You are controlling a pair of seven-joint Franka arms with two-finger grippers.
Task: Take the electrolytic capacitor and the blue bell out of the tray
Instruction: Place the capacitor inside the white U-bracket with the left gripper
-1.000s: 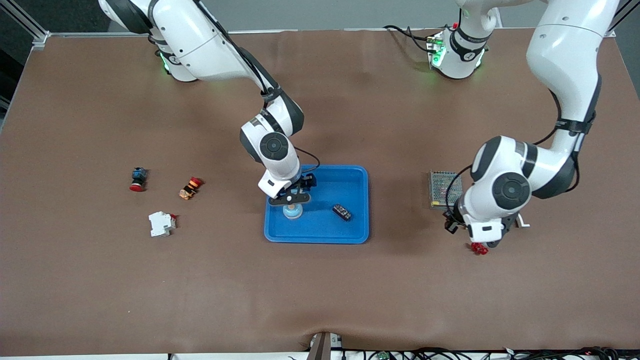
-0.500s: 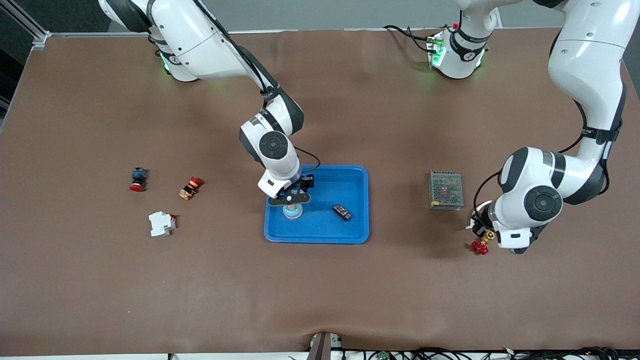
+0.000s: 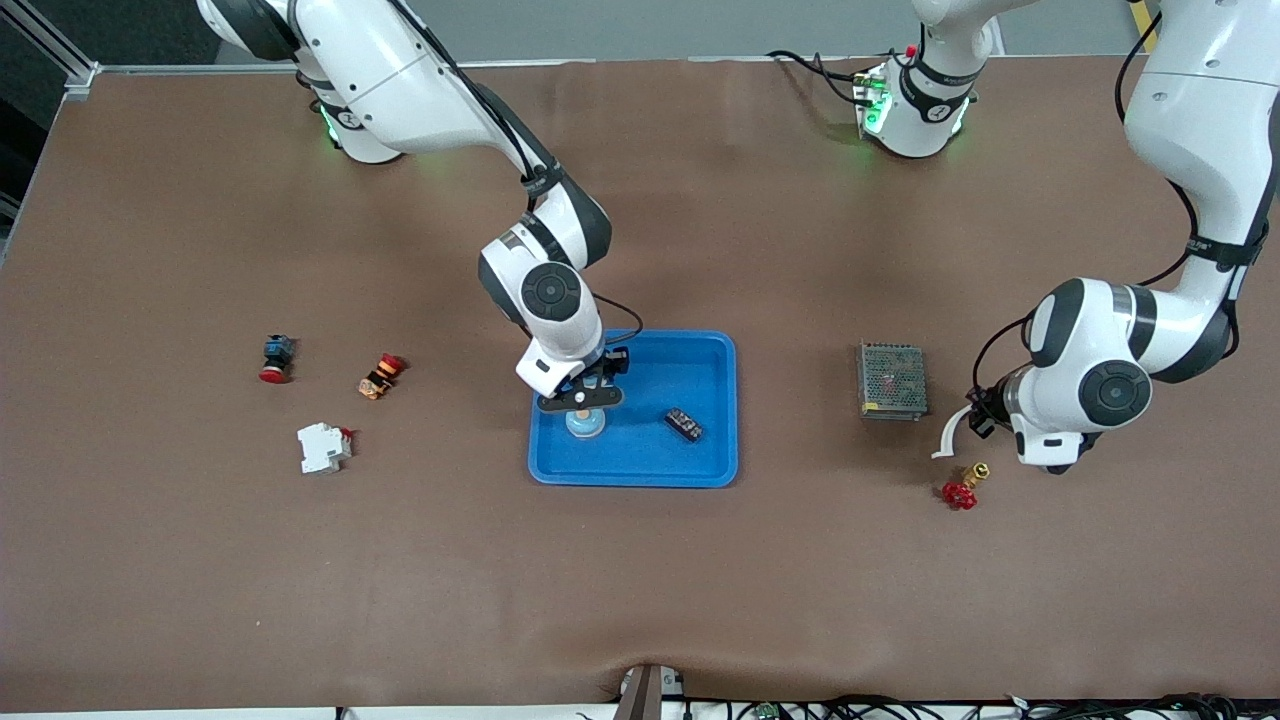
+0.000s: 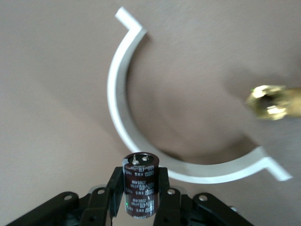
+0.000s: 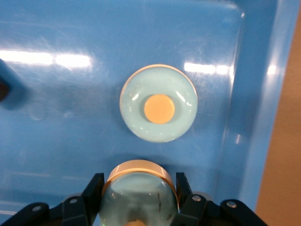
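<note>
- Front view: the brown desk (image 3: 640,580) carries everything, and both my arms reach down over it.
- Blue tray (image 3: 700,470) lies mid-desk. My right jaws hang just above its floor, at the corner toward the right arm's end.
- Mesh box (image 3: 891,380) lies flat toward the left arm's end, well apart from the tray.
- White arc (image 3: 948,435) lies just beside the box, nearer the front camera. My left jaws hang over it.
- White breaker (image 3: 323,447) lies toward the right arm's end.
- Bell (image 5: 138,197): my right jaws are clenched on its round body, one finger on each side. A similar pale-blue disc (image 5: 159,109) with a tan centre lies flat on the tray floor under it.
- Capacitor (image 4: 139,183): my left jaws grasp this dark can, held above the arc's rim.
- Red valve (image 3: 962,490) lies near the arc.
- Black part (image 3: 684,424) lies in the tray.
- Two buttons (image 3: 276,358) (image 3: 381,375) lie near the breaker, farther from the front camera.
</note>
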